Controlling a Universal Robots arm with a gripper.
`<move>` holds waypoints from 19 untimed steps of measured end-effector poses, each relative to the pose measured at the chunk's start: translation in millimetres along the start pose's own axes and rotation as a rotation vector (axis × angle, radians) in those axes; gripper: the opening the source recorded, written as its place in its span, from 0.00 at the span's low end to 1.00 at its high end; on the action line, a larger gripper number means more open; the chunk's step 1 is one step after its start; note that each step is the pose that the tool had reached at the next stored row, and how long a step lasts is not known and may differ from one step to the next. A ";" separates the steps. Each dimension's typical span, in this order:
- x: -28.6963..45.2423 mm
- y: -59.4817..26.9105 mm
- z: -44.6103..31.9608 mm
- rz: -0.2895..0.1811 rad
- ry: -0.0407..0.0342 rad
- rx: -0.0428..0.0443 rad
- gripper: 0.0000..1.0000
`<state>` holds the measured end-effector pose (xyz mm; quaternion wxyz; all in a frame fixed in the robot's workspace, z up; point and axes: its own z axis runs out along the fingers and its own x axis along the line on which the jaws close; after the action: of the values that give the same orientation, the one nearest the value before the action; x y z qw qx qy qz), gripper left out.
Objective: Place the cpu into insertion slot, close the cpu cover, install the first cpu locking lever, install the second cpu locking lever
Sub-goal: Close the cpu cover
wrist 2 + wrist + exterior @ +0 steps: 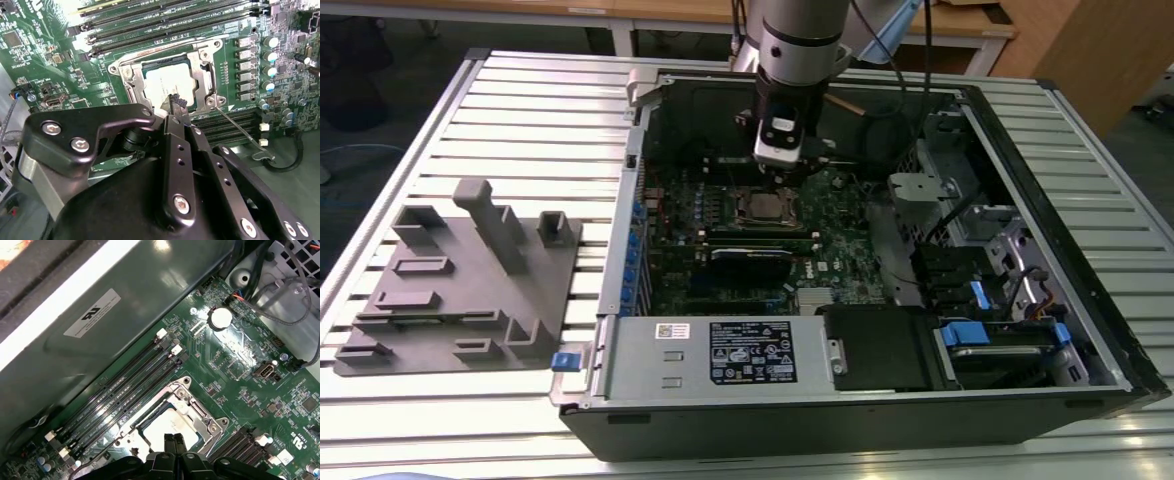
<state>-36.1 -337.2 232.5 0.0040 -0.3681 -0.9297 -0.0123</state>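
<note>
The cpu lies silver side up in the insertion slot on the green motherboard. The cpu cover is folded down flat around it. One thin locking lever sticks out from the socket's corner, its hooked end free over the board. My gripper hovers just above the cover's edge, shut with nothing between its fingertips. In the first wrist view the gripper sits over the near edge of the cpu. In the exterior view the gripper hangs inside the case, slightly behind the slot.
Long black memory slots run beside the socket, and a row of capacitors flanks it. The computer case wall stands close by. A power supply and drive bays fill the case's near side. A grey fixture block lies on the exterior view's left.
</note>
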 end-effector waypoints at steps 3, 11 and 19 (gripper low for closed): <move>0.0 0.0 0.1 -0.041 0.0008 0.0006 0.11; 0.0 0.0 0.5 -0.176 0.0035 0.0029 0.11; 0.0 0.0 1.1 -0.320 0.0064 0.0053 0.11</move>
<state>-36.0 -337.2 231.4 0.0059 -0.2152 -0.9765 -0.0115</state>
